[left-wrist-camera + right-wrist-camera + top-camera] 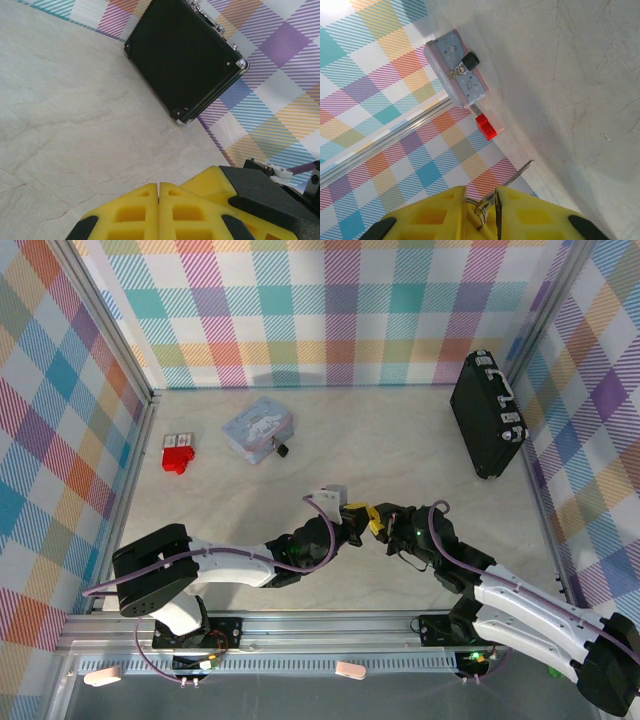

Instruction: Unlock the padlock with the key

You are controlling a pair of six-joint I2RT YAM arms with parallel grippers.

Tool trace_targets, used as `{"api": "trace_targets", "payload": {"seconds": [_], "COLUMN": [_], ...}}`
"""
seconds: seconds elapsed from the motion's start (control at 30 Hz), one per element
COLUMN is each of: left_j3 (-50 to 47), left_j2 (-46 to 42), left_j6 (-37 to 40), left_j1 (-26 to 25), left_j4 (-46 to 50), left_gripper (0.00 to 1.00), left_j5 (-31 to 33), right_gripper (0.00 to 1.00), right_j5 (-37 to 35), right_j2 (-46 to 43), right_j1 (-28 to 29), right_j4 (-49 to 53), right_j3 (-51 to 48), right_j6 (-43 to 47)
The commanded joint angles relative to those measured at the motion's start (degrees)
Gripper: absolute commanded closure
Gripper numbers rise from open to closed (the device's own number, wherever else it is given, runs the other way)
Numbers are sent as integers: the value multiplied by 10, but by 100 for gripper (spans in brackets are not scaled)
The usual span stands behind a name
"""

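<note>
The key (519,173) hangs on a small split ring between the yellow fingers of my right gripper (481,190), which are closed in on its head; the blade sticks out past the tips. My left gripper (159,185) is shut, pads pressed together, tip to tip with the right gripper (377,524) above the middle of the table. Nothing is pinched in the left gripper (355,520). The padlock (470,61), tiny and black, hangs on the clasp of a pale blue-grey tin (455,67). From above, the padlock (282,450) lies well to the far left of both grippers.
A small red block (177,454) sits left of the tin (257,428), near the left wall. A large black briefcase (487,415) stands at the far right by the checked wall. Bare marbled tabletop (400,450) lies between the grippers and the tin.
</note>
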State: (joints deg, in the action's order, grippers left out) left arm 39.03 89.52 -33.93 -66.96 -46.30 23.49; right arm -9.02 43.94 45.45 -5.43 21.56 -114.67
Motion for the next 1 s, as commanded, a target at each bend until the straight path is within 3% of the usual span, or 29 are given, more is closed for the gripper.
{"api": "trace_targets", "payload": {"seconds": [0.0,0.17,0.53,0.73,0.97], "left_j3": [-5,-9,-9,-14,-10], "left_j2": [4,2,4,5,9], "left_j6": [-10,-12,-18,-20,-20], "left_j1": [-11,-11,-12,-12,-12], "left_j4": [-42,-48,-63,-73,-78], "left_gripper": [100,100,100,100,100], "left_j5": [-12,-7,-8,-4,-7], "right_gripper": [75,72,75,71,74], "right_j5": [-4,-12,-9,-9,-8], "right_j2": [2,-7,-6,-3,0], "right_j1": [4,4,4,4,4], "right_j4": [-7,1,4,8,4], "right_j3": [16,14,17,21,25], "right_j6": [-20,-20,-21,-20,-17]}}
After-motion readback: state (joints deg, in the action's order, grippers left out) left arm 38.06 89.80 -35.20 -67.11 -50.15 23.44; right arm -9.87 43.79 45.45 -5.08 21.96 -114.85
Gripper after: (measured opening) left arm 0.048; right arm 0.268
